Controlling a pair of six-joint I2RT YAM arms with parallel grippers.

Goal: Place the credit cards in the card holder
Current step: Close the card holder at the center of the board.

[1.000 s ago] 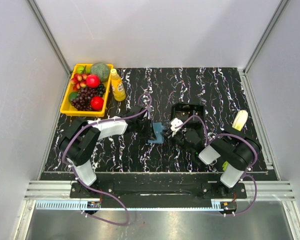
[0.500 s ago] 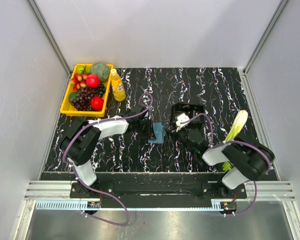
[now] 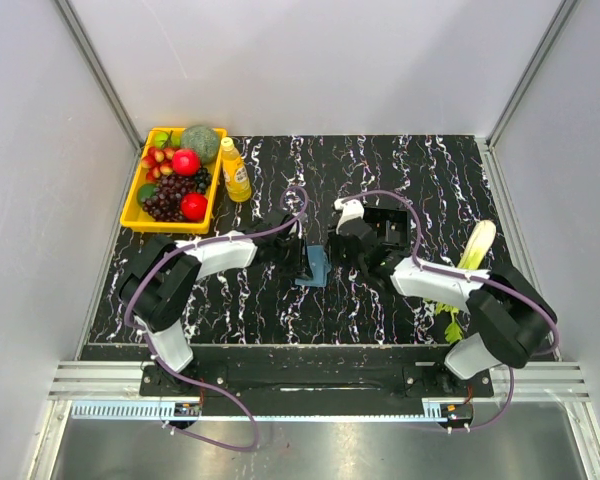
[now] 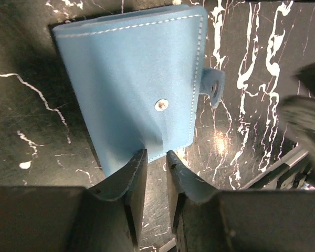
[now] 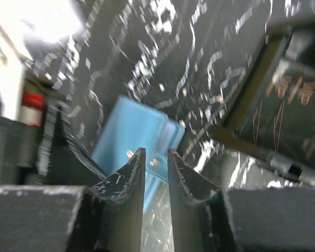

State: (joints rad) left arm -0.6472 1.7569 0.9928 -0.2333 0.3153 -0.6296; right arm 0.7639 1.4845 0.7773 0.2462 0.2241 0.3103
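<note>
The card holder (image 3: 317, 268) is a small blue wallet lying flat on the black marbled table. It fills the left wrist view (image 4: 131, 79), closed, with a snap and a strap tab on its right. My left gripper (image 3: 302, 258) is shut on its lower edge (image 4: 156, 155). My right gripper (image 3: 342, 248) hovers just right of the wallet, jaws nearly together with nothing seen between them (image 5: 156, 152). The wallet (image 5: 131, 136) lies just beyond its tips. No credit cards are visible.
A black box-like frame (image 3: 388, 222) sits right of the wallet, behind my right gripper, and shows in the right wrist view (image 5: 283, 94). A yellow tray (image 3: 132, 215) of fruit and a yellow bottle (image 3: 235, 170) stand back left. A pale vegetable (image 3: 478, 243) lies at the right.
My right gripper has moved a little toward the back, still just right of the wallet. The left gripper and the wallet have stayed put.
</note>
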